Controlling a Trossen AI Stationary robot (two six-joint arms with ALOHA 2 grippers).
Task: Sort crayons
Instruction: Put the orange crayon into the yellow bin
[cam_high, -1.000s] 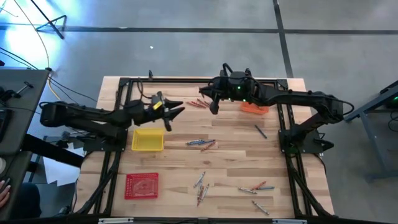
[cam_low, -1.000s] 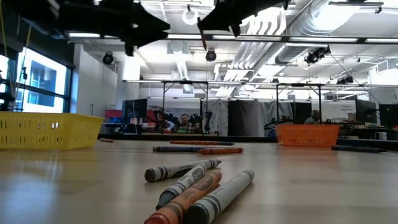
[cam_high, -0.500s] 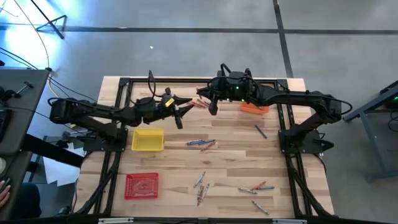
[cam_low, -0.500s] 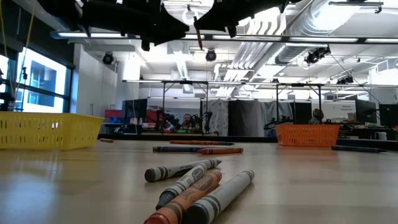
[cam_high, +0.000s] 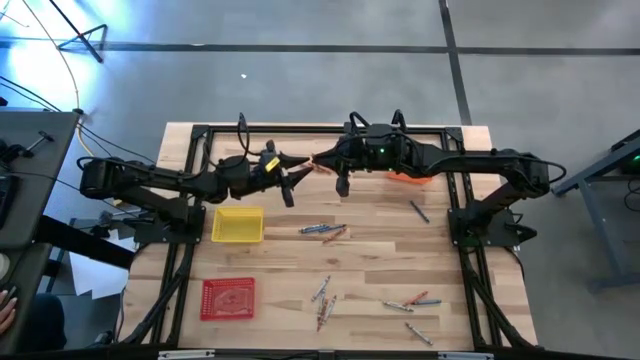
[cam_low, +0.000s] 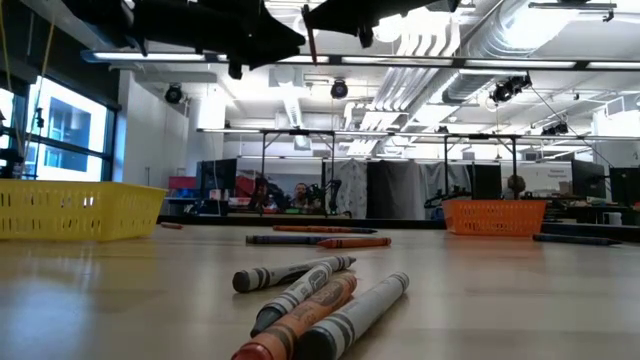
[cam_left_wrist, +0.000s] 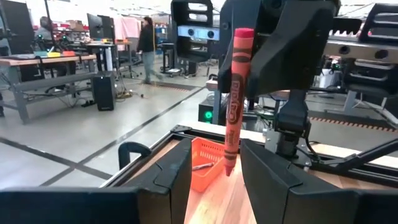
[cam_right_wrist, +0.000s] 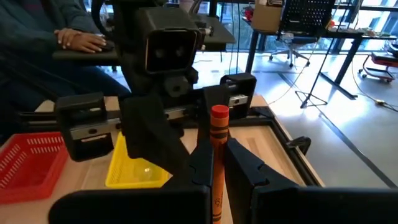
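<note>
A red-orange crayon (cam_left_wrist: 233, 93) is held high above the table by my right gripper (cam_high: 322, 165), which is shut on it. My left gripper (cam_high: 296, 172) is open and faces it. In the left wrist view its two fingers (cam_left_wrist: 177, 180) stand on either side of the crayon's pointed end without touching it. In the low view the crayon (cam_low: 310, 45) hangs near upright between both grippers at the top. Other crayons lie flat on the table in loose groups (cam_high: 322, 231), (cam_high: 322, 298), (cam_high: 410, 302), and one lies apart (cam_high: 418, 211). My right gripper pinches the red-orange crayon's wrapped shaft (cam_right_wrist: 216, 163) between its two fingers. The crayon stands across the fingers and its pointed end (cam_right_wrist: 219, 113) sticks out below their tips. The crayon is lifted clear of the table.
A yellow tray (cam_high: 238, 225) and a red tray (cam_high: 228, 298) stand on the table's left half. An orange tray (cam_high: 408, 176) stands at the far right, partly under my right arm. A person's hand (cam_right_wrist: 78, 40) rests on a desk beyond the table.
My left gripper has gone from just past the yellow tray's far right corner toward the table's right and far edge, up to the held crayon. My right gripper has carried the crayon a little toward the table's left edge, and upward, as the low view shows it, to meet it.
</note>
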